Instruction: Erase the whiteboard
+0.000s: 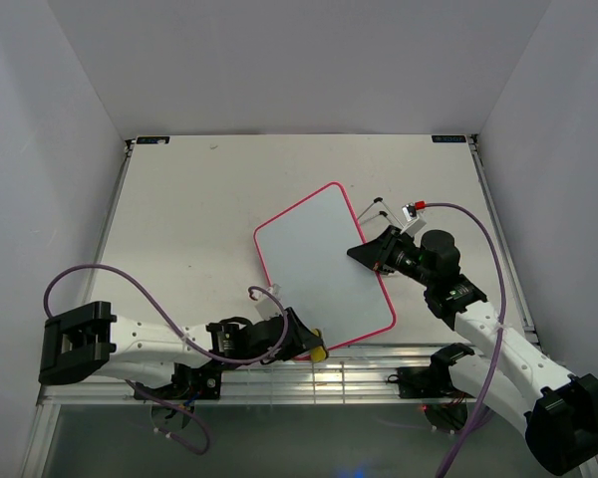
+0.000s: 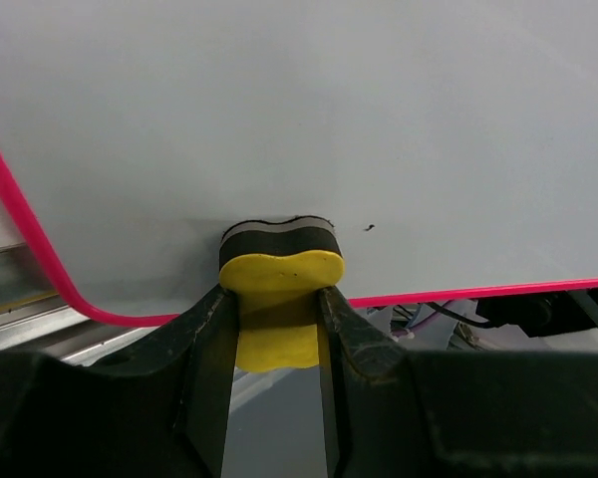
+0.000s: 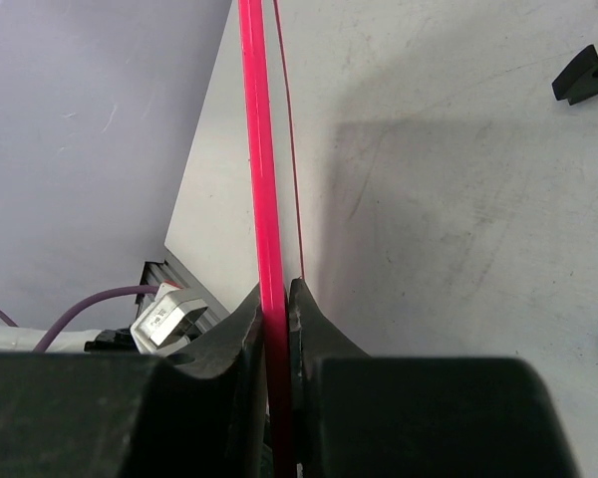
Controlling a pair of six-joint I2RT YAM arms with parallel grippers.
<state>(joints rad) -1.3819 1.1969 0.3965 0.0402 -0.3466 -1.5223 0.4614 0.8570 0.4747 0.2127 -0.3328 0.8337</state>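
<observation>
The pale tabletop [image 1: 199,189] carries the whiteboard [image 1: 319,264], which sits slanted right of centre, its near corner close to the tabletop's near edge. The right pincer [image 3: 277,309] is clamped on the board's pink frame at its right edge. The left pincer [image 2: 277,304] squeezes a small yellow sponge [image 2: 282,267], whose dark face touches the board surface by its near edge.

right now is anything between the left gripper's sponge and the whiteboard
Nothing visible. The left gripper is shut on the yellow sponge, whose dark face appears to touch the whiteboard by its near edge. The right gripper clamps the board's frame at one edge.
</observation>
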